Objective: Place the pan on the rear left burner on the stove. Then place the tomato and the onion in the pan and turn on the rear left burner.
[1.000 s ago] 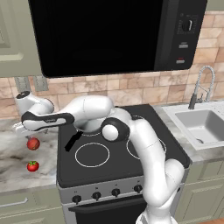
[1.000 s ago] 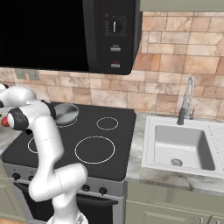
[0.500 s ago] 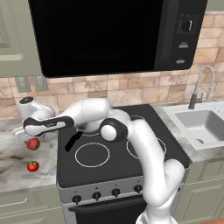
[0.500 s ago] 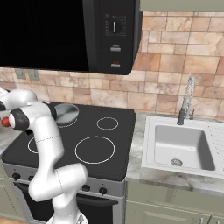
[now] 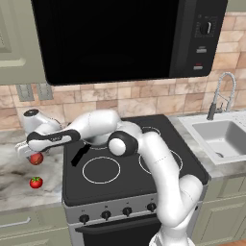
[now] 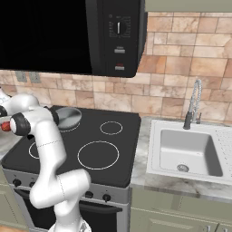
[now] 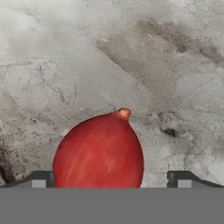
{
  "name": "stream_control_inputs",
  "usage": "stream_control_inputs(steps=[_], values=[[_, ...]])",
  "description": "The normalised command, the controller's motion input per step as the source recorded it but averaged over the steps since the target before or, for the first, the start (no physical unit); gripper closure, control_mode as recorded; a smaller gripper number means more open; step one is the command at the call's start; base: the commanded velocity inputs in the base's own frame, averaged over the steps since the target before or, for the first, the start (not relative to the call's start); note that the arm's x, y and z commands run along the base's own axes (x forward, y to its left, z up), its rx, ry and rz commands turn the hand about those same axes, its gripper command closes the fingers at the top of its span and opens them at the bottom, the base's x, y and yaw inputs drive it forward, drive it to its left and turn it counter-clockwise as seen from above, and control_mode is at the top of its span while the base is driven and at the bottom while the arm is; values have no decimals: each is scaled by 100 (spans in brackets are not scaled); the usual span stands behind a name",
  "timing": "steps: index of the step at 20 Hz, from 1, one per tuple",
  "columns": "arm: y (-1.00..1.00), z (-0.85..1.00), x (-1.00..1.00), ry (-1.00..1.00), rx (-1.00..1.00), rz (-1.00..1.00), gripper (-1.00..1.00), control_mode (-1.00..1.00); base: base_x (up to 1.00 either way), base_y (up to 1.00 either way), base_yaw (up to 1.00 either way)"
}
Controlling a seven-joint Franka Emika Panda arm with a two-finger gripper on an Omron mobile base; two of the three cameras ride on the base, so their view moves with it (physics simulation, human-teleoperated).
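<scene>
- Two red balls are lying on the marble counter left of the stove: the onion farther back and the tomato nearer the front edge, apart from each other.
- One onion is sitting between the fingers in the hand view, its small pointed tip aiming up and slightly right in that picture, so its long axis is running away from the camera across the counter.
- One gripper is hanging low over the onion in the left base view, its fingers standing wide open on either side of it; whether they are touching it is not clear.
- One tomato is resting with its green stem on top, pointing roughly upward.
- One pan is sitting at the back left of the black glass, over the rear left burner, whose outline is peeking out along the pan's front edge in the right base view.
- One black handle is sticking out from the pan toward the front left of the stove, its long axis running diagonally, with the free end nearest the counter.
- Four white circles are marking the glass; the arm is hiding part of them.
- Several small black knobs are lining the silver front panel.
- One sink with one curved tap is sitting to the right of the stove.
- One black microwave is hanging above the stove.
</scene>
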Motion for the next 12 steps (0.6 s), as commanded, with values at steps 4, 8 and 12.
stream_control_inputs(steps=[4,8,12], values=[[8,-20,8,4,0,3,-100,-100,0,0,0],[18,-28,4,9,0,1,100,-100,0,0,0],[14,-24,7,12,0,0,100,-100,0,0,0]])
